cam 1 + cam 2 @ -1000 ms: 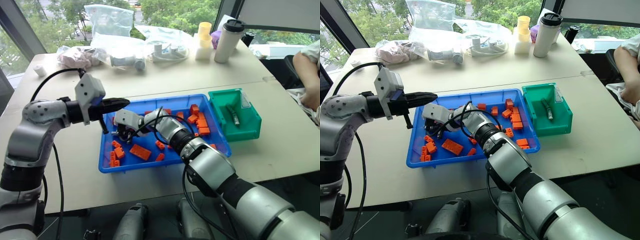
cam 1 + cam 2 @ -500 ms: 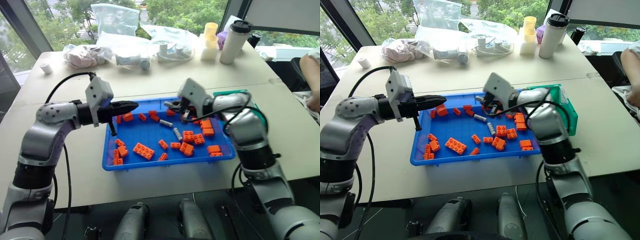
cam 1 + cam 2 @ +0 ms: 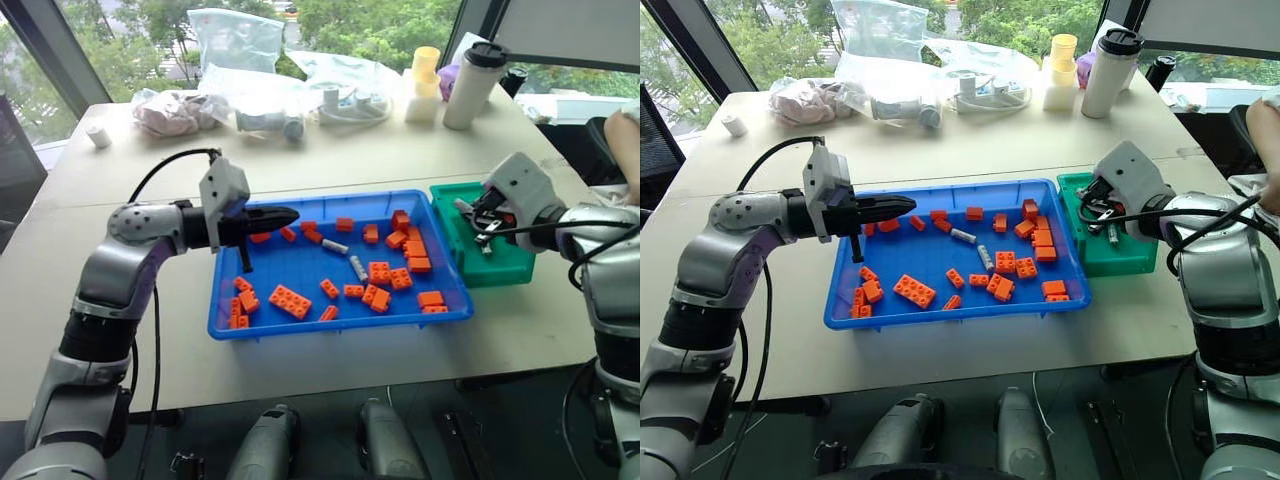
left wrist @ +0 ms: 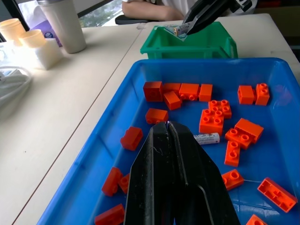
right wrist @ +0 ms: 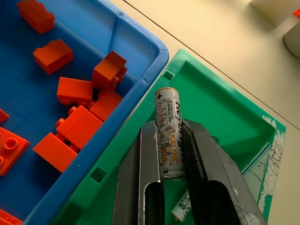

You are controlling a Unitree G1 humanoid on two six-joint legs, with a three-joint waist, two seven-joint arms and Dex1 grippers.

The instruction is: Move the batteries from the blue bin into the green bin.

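The blue bin [image 3: 340,328] lies in the middle of the table, strewn with orange bricks. Two silver batteries [image 3: 335,246] [image 3: 357,267] lie near its centre; one battery [image 4: 206,138] appears past my left gripper's tips. My left gripper [image 3: 288,214] is shut and empty, hovering level over the bin's left part. The green bin [image 3: 510,265] stands against the blue bin's right side. Above its left part my right gripper [image 5: 168,124] is shut on a battery [image 5: 168,117]. Another battery [image 5: 180,211] lies on the green bin's floor.
Orange bricks [image 3: 289,299] are scattered through the blue bin. Clear plastic bags [image 3: 240,60], stacked cups [image 3: 424,70] and a tall white tumbler [image 3: 470,70] line the table's far side. A person's arm [image 3: 622,130] shows at the right edge.
My right gripper swung from the blue bin's left part across to the right, rising, and now hangs over the green bin with a battery. My left gripper drifted slightly right.
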